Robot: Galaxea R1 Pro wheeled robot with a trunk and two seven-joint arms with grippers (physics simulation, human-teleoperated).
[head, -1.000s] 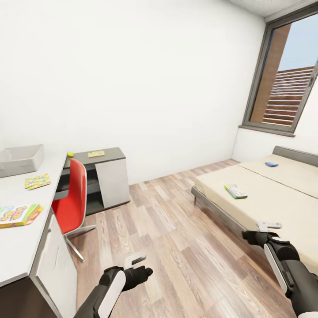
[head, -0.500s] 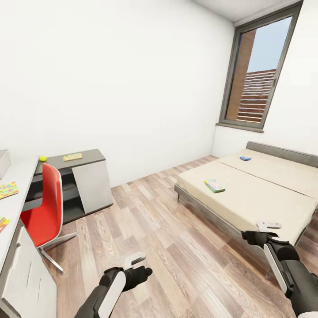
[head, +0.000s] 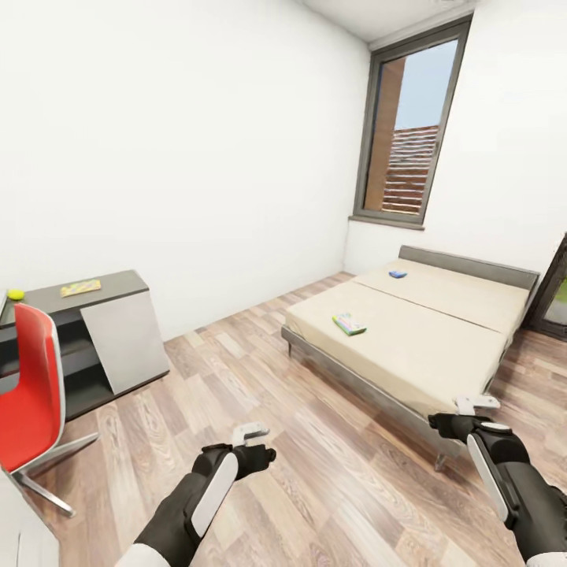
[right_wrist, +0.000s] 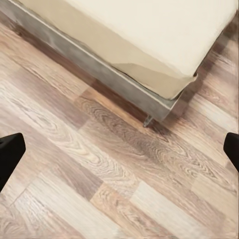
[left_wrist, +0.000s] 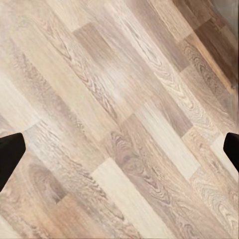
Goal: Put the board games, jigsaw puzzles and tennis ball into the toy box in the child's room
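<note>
- The room has plain white walls, a wood plank floor (head: 260,378) of mixed pale and brown grained boards, and a tall dark-framed window (head: 405,134) in the wall behind the low bed.
- The low bed (head: 425,339), a smooth beige mattress on a dark grey frame with short legs, is the landmark here; in the right wrist view its corner and one thin leg stand on the planks.
- On the bed's mattress, near the side that faces the desk, lies a flat rectangular green game box (head: 349,324); well apart from it, close to the bed's grey headboard, lies a small flat blue game box (head: 398,274).
- Across the open floor from the bed stands the dark grey lower surface (head: 94,295) with a white cabinet panel in front.
- On that surface lie a thin multicoloured jigsaw puzzle square (head: 80,287) and, at the end farthest from the bed, a small round yellow-green tennis ball (head: 15,294).
- A red moulded chair (head: 31,402) on a thin metal base stands beside the surface, on the side away from the bed.
- The black-and-white left pincer (head: 250,438) hangs over bare planks, clear of the bed; its fingers are spread and hold nothing.
- The right pincer (head: 472,409) hangs just off the bed's foot corner, likewise spread and holding nothing.
</note>
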